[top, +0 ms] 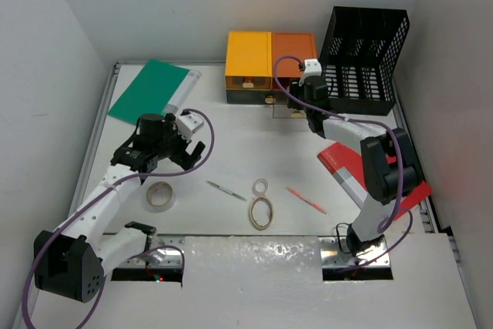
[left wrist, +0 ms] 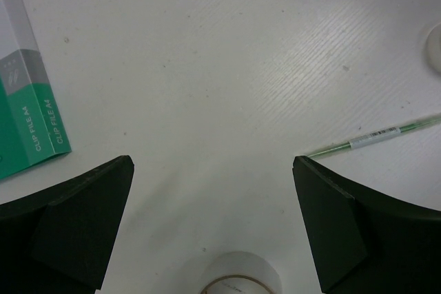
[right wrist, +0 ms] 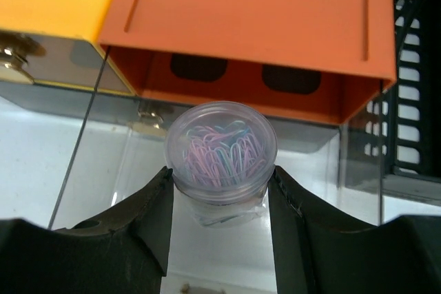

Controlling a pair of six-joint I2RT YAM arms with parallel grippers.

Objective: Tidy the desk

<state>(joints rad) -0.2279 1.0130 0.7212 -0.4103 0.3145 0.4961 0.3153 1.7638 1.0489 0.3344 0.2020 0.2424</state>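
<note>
White ribbed surface (top: 231,144) fills the space in front of both arms, thin metal rails along its edges. At the back, the right hand (right wrist: 219,177) is clamped on a clear round tub (right wrist: 220,142) full of pastel paper clips, over the see-through drawer (right wrist: 103,135) of an orange box (right wrist: 255,25). Black mesh basket (top: 362,52) sits just beside. Left hand (left wrist: 212,163) is spread wide, holding nothing.

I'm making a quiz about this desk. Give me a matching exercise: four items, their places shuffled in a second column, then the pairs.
1 green clip file
2 black basket
3 jar of paper clips
4 tape roll

A held in the right gripper
B desk, far right corner
C desk, far left
D desk, near left

Pairs: 1-C, 2-B, 3-A, 4-D
</note>
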